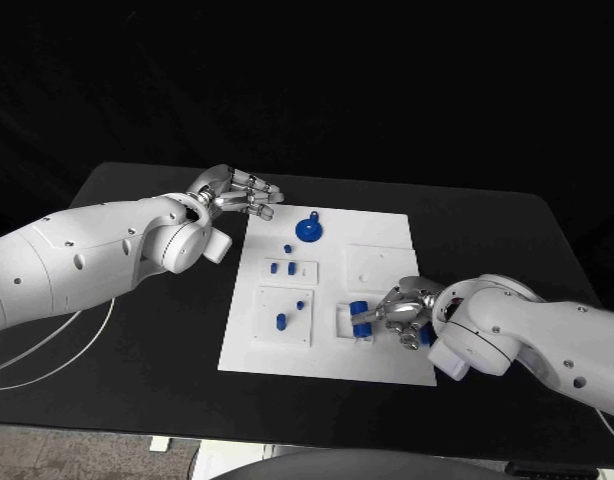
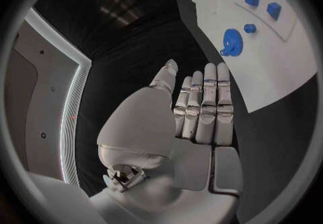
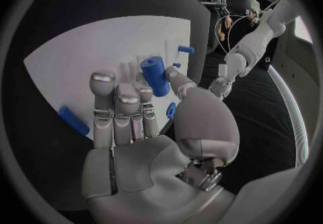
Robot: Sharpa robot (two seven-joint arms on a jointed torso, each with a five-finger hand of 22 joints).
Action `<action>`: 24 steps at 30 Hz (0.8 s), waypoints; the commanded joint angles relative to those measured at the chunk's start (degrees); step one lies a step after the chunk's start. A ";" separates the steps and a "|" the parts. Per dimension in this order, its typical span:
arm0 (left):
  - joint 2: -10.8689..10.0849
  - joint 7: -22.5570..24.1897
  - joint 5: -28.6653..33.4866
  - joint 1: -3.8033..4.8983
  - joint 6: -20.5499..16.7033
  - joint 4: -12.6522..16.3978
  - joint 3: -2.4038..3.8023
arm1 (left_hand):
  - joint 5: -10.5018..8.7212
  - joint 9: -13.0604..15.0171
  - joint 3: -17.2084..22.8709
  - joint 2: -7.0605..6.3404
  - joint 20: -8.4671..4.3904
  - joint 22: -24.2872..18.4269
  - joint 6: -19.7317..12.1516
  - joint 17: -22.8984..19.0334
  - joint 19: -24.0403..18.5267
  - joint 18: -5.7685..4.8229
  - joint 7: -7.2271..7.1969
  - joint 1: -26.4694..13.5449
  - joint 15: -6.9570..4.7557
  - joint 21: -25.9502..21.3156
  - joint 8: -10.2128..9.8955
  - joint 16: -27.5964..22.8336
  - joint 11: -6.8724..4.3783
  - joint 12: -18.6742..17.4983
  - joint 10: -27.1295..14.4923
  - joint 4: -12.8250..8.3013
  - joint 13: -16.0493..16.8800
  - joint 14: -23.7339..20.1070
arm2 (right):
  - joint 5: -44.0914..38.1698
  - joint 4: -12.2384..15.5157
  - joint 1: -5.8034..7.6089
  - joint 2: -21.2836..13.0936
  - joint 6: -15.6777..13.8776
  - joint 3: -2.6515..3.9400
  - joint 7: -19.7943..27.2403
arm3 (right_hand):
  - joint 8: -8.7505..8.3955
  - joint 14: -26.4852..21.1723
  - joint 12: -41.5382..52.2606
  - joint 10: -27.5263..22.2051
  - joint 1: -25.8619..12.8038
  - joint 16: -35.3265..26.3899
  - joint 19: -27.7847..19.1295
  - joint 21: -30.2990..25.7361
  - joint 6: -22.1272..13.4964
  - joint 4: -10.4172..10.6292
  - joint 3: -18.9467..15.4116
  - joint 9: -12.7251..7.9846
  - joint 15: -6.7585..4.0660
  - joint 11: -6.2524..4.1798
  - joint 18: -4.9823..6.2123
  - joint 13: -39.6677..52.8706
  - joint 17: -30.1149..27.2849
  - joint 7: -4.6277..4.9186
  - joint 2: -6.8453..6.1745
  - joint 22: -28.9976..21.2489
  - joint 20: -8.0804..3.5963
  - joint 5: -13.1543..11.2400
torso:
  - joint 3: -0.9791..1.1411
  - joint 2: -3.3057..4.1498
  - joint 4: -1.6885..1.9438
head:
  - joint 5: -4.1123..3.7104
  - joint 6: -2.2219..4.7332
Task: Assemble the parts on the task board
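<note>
Blue peg [image 3: 155, 75], pinched by the right hand [image 1: 399, 313] over the board's [image 1: 379, 235] near-right corner, looks poised for seating there, while the left hand [image 1: 235, 192] hovers empty, fingers straight, beside the far-left edge.

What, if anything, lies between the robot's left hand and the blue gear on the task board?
Nothing visible does. The left hand hovers open over the black table beside the task board's far corner, and the blue gear lies on bare white board with only small blue parts nearer the robot.
</note>
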 commanded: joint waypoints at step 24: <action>0.34 -0.46 -0.13 0.06 1.06 0.13 0.04 | 0.37 0.06 -0.41 -0.15 -0.02 -0.61 -0.68 0.07 0.35 -0.12 0.15 -0.11 0.44 0.34 -0.22 -0.16 0.24 -0.23 -0.42 -0.11 0.07 -0.35 | -2.26 -1.66 1.68 2.70 2.14 -2.07 -1.42 | 0.16 -0.15 -0.11 -0.12 0.36 0.03 2.84 -0.13 0.30 2.18 -1.22 -0.13 -0.23 -0.15 -0.36 -0.51 0.02 0.25 -0.23 2.14 0.06 -1.35 | 0.01 0.00 -0.08 | 0.54 -0.19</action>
